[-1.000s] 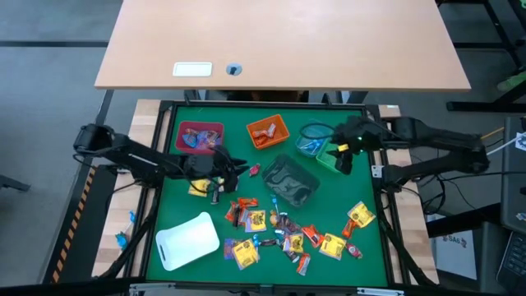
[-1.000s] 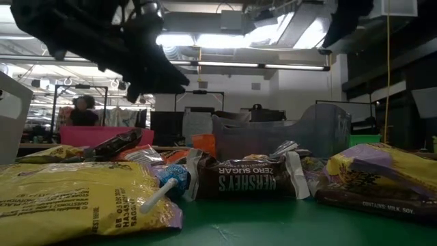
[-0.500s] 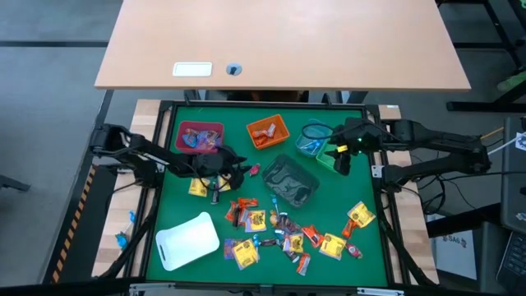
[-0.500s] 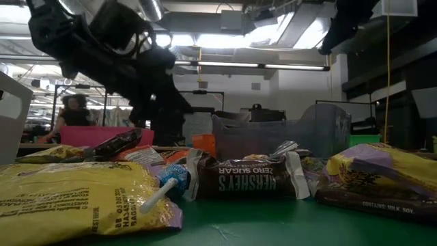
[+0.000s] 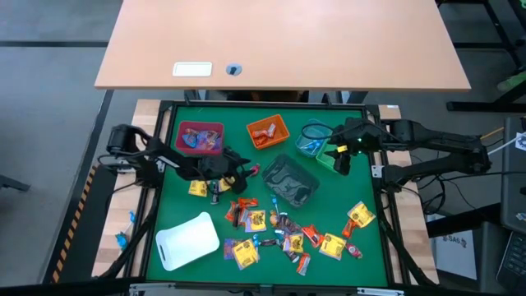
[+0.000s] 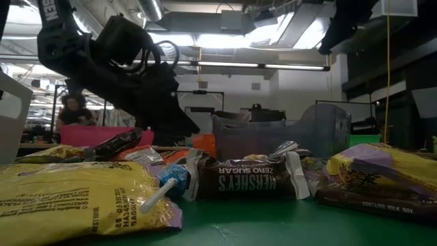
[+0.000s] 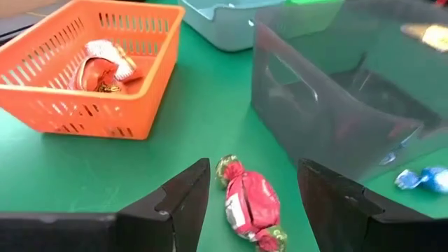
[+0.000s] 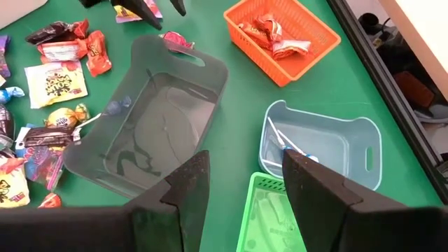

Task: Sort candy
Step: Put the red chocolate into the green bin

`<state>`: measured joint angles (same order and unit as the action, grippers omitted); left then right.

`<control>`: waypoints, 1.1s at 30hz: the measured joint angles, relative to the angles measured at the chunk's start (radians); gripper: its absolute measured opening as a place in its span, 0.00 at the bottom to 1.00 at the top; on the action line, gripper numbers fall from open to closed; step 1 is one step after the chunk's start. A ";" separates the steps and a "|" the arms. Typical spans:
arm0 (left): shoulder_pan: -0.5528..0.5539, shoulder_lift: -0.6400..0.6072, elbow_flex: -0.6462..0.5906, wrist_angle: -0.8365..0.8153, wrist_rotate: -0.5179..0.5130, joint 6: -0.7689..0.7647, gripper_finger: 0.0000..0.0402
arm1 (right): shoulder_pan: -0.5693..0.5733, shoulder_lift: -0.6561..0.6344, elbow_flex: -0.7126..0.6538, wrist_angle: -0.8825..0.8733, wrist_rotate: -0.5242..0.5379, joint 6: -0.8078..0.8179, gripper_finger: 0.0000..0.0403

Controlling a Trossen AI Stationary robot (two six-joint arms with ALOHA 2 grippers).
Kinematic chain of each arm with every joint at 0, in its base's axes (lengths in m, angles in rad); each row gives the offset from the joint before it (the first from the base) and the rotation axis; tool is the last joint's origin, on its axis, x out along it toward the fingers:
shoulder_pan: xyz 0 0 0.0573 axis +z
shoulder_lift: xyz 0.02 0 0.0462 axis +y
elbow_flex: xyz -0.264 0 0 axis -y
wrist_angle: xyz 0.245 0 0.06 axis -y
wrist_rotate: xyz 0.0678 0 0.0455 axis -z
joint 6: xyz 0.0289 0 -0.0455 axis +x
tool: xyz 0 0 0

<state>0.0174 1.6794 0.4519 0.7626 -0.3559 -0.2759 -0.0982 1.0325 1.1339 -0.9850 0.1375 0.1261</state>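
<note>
Fingers of the left pincer [image 7: 252, 199] stand wide, straddling a red foil-wrapped candy [image 7: 250, 203] on the green tabletop [image 7: 203, 119]; grasping looks next: lower, close. Beyond sits the orange slotted plastic basket [image 7: 91, 66]. The right pincer [image 8: 241, 185] waits parted, empty.

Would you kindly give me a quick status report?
Left gripper open around red candy on mat. Right gripper open, empty, over green bin. Grey bin close beside.
</note>
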 joint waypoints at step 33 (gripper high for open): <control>0.000 0.134 0.095 -0.126 0.003 0.128 0.30 | 0.000 0.000 0.000 0.005 -0.001 -0.001 0.45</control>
<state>0.0174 1.8130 0.5465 0.6365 -0.3532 -0.1478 -0.0982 1.0325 1.1340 -0.9802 0.1368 0.1253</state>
